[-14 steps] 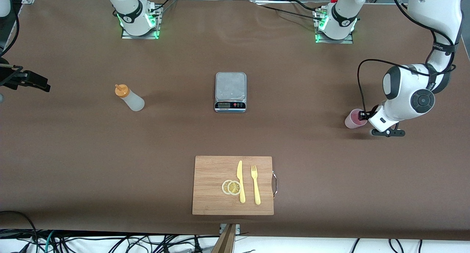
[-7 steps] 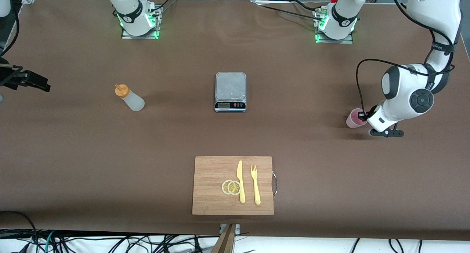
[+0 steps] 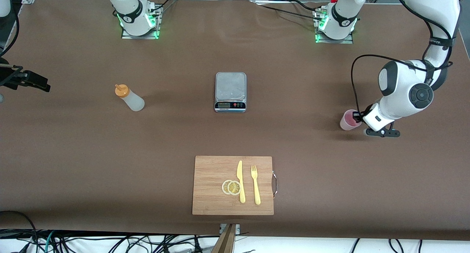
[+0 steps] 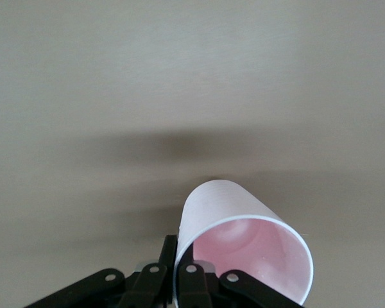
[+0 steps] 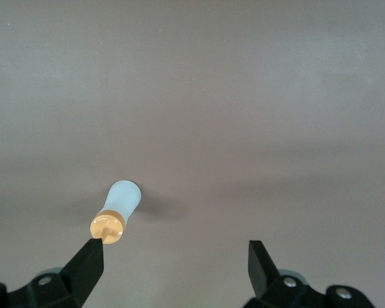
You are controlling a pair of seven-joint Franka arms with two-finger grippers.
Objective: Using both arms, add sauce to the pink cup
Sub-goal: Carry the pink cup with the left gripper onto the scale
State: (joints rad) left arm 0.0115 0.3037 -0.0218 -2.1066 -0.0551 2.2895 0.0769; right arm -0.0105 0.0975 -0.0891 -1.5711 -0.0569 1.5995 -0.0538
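**Left gripper pinching the pink cup's rim; sauce bottle standing apart**

Seen from the high front camera, a wide brown table [image 3: 73, 154] carries a few items. The left gripper [image 3: 358, 117] is low toward the left arm's end of the table, its fingers [image 4: 196, 279] pressed together on the wall of the pink cup [image 3: 347, 121], one inside the rim and one outside. In the left wrist view the cup [image 4: 240, 250] is tilted, its open mouth showing a pale pink inside; whether its base touches the table or sits just above it is hard to judge.

The sauce [image 3: 130, 98], a whitish squeeze bottle with an orange cap, stands upright toward the right arm's end of the table, well apart from the cup. The right gripper [image 3: 25, 80] waits at the table's edge at that end, its fingers spread wide. In the right wrist view the bottle [image 5: 117, 212] shows from above, beside one black fingertip [image 5: 86, 263].

A small kitchen scale [image 3: 230, 91] sits at the table's middle. Nearer the front edge lies a wooden cutting board [image 3: 209, 168] holding two lemon slices [image 3: 231, 187], a yellow knife [image 3: 240, 181] and a yellow fork [image 3: 255, 184].
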